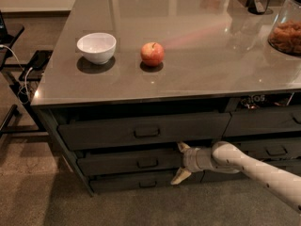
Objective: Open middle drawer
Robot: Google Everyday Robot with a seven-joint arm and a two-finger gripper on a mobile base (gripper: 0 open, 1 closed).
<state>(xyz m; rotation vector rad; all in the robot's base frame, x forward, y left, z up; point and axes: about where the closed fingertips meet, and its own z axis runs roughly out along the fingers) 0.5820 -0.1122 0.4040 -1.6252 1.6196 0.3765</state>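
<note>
End effector (179, 163): fingers spread wide, gripping nothing, level with the right end of the middle drawer (113, 164) and just beside its loop handle (147, 163). Drawer is second of three beneath the tabletop (211, 55), apparently shut. Judged rigid, fairly heavy, sliding on runners; the small central handle is the only sound hold.

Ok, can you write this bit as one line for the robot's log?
gripper: open, right of handle | middle drawer: shut | handle: not gripped
</note>
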